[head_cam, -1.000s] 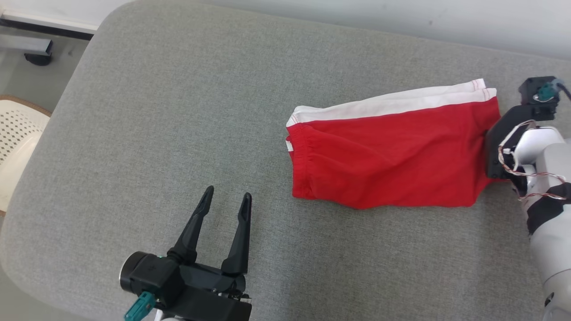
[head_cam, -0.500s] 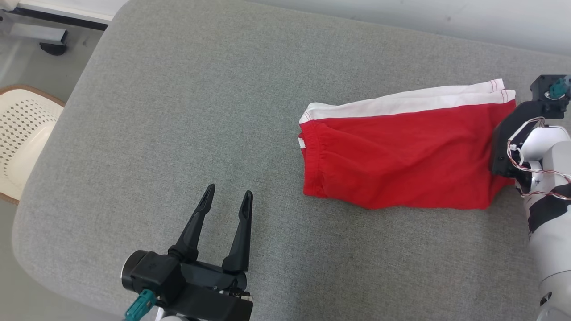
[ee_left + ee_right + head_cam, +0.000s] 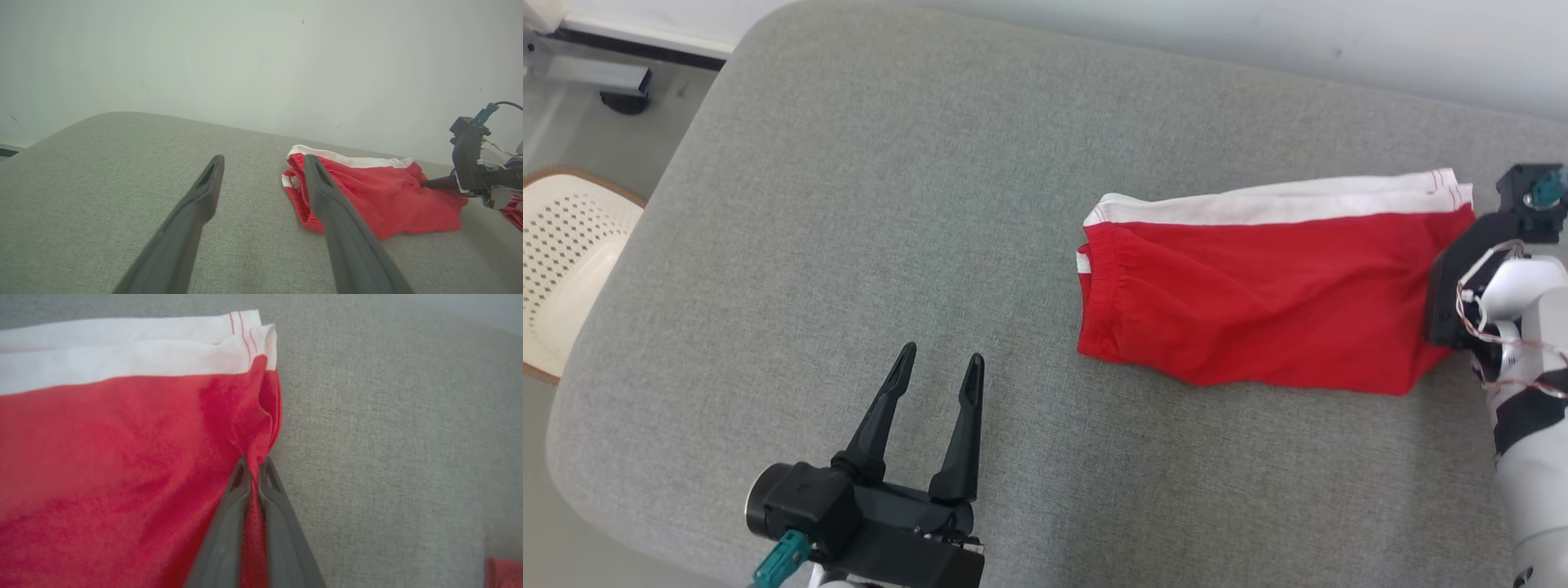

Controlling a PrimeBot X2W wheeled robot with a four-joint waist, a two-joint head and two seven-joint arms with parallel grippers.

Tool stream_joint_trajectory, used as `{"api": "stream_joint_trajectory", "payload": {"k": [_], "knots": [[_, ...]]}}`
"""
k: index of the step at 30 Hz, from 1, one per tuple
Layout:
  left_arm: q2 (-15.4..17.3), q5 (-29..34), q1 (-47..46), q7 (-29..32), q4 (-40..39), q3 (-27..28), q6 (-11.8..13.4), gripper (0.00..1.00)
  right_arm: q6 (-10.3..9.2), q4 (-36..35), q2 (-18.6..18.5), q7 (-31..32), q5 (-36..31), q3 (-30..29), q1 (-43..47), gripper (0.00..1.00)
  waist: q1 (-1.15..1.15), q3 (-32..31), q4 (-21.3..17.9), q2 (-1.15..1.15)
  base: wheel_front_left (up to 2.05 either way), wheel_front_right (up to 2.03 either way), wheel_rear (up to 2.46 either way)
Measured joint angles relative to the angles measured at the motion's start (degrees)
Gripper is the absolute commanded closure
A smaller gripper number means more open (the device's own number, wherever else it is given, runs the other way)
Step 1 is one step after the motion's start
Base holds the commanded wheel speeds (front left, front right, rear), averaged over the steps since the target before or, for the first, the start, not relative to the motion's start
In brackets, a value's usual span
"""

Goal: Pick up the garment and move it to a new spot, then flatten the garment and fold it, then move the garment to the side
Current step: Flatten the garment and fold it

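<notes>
Right wrist view: right tool [image 3: 253,464] pinching hem of folded garment [image 3: 122,457]; left tool [image 3: 939,358] spread, idle. Fold looks unfinished; move to the side pending.

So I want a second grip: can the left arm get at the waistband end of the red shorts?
Probably yes. The left tool is open and free, with bare grey cushion between it and the waistband; the right tool is shut on the shorts' far end, out of the way.
</notes>
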Motion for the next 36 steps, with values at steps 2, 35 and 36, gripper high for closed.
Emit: {"api": "stream_joint_trajectory", "payload": {"k": [2,35,36], "knots": [[0.00,0.01,0.24,0.00,0.24,0.27,-0.01,0.00,0.00,-1.44,-0.18,0.54,0.98,0.63,1.81,1.00,0.00,-0.79,-0.27,0.00,0.00,0.00,0.00],[0.48,-1.42,4.60,0.01,3.42,-1.65,-0.74,0.00,0.00,-13.69,10.46,3.19,15.93,14.36,9.03,1.00,-0.01,-11.28,2.29,0.00,0.00,0.00,0.00],[0.44,-1.47,4.61,0.00,3.45,-1.71,-0.74,0.00,0.00,-12.26,10.47,2.76,16.57,14.86,8.36,1.00,-0.01,-11.18,2.94,0.00,0.00,0.00,0.00]]}}
